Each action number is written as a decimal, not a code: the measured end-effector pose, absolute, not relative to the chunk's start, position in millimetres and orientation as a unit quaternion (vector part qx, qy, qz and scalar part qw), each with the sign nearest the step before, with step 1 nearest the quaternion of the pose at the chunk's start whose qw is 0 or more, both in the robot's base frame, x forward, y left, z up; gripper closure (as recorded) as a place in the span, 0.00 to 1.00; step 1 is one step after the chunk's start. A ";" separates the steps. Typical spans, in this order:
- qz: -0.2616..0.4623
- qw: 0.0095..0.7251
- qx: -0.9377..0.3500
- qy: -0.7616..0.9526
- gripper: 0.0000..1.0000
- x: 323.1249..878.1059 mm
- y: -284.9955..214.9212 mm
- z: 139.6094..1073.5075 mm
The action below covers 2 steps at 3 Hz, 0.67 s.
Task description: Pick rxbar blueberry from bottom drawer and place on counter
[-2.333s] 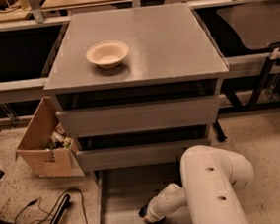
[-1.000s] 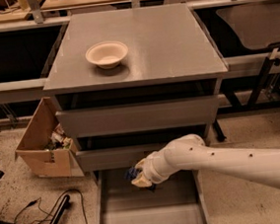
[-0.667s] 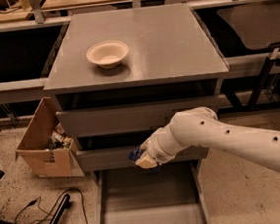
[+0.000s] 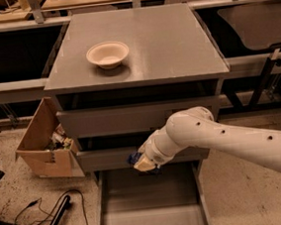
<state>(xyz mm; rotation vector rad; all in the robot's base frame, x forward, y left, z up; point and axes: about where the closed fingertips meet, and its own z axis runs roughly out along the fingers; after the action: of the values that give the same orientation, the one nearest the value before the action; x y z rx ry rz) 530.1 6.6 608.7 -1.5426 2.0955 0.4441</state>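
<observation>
The bottom drawer [image 4: 149, 205] is pulled out, and the grey floor that shows is bare. My gripper [image 4: 141, 162] hangs above its back part, level with the front of the middle drawer. It is shut on the rxbar blueberry [image 4: 133, 158], of which only a small dark blue end shows past the fingers. My white arm reaches in from the right. The counter [image 4: 168, 42] is well above the gripper and carries a beige bowl [image 4: 107, 54] at its left.
An open cardboard box [image 4: 41, 144] with clutter stands on the floor left of the cabinet. Black cables and a stand [image 4: 49, 218] lie at lower left. Dark tables and metal frames flank the cabinet on both sides.
The gripper has risen from the drawer floor to the height of the middle drawer front, carrying the bar, and the arm has swung up and to the right.
</observation>
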 end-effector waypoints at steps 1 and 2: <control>0.131 0.236 -0.584 0.765 1.00 541.4 24.6 695.9; 0.109 0.246 -0.591 0.760 1.00 551.5 32.9 799.3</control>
<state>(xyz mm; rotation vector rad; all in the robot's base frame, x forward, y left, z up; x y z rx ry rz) 551.5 32.9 799.3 -1.6139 2.0747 0.2964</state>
